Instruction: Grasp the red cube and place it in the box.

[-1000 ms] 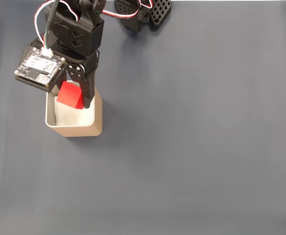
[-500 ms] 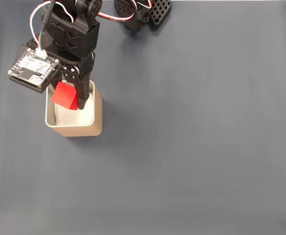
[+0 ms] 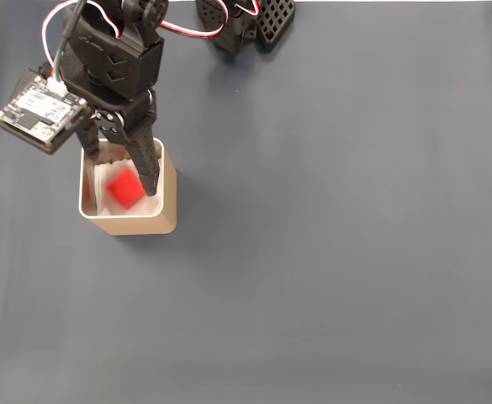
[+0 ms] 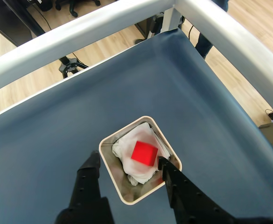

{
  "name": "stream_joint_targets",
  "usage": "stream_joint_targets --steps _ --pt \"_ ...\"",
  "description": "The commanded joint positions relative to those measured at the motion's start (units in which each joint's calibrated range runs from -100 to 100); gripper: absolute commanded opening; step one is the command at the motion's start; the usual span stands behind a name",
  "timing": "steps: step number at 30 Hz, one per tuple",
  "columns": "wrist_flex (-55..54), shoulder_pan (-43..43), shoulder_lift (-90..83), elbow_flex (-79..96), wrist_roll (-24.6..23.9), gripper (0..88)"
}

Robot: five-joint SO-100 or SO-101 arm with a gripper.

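- Red cube [image 4: 143,153] lies inside the box [image 4: 109,142], resting on the crumpled white lining, clear of both fingers. You can judge the placing as done.
- Jaws stand apart, empty, straddling the box opening; the gripper [image 4: 129,164] hangs just above the rim.
- Left for you: lift the arm away from the box.
- Fixed view: the arm covers the box's far rim, and the cube [image 3: 125,188] looks blurred.
- Counter [image 3: 330,252] is otherwise bare.
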Motion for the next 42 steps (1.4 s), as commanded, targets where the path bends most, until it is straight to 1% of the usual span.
stream_joint_targets --steps 1,8,14,17,19,22,26,29,30,33,42 --pt "-1.1 0.5 -0.3 -0.9 -0.6 37.0" --pt "-1.1 0.5 -0.6 -0.5 -0.6 40.6" --pt "-1.4 0.5 -0.6 -0.4 -0.7 41.1" --pt "-1.8 0.3 -0.6 -0.4 -1.0 39.8" --pt "-2.4 0.2 -0.6 -0.4 -1.3 36.9" --pt "-3.5 -0.2 -0.7 -0.4 -1.8 28.8" --pt "-4.3 -1.1 -0.9 -0.4 -1.8 12.6" --pt "-4.9 -2.2 -1.0 -0.4 -1.8 2.2" --pt "-5.1 -2.6 -1.0 -0.4 -1.8 0.1" --pt "-5.5 -4.4 -1.5 -0.6 -1.5 0.1" --pt "-5.7 -17.4 -3.7 -1.5 -1.5 0.1"
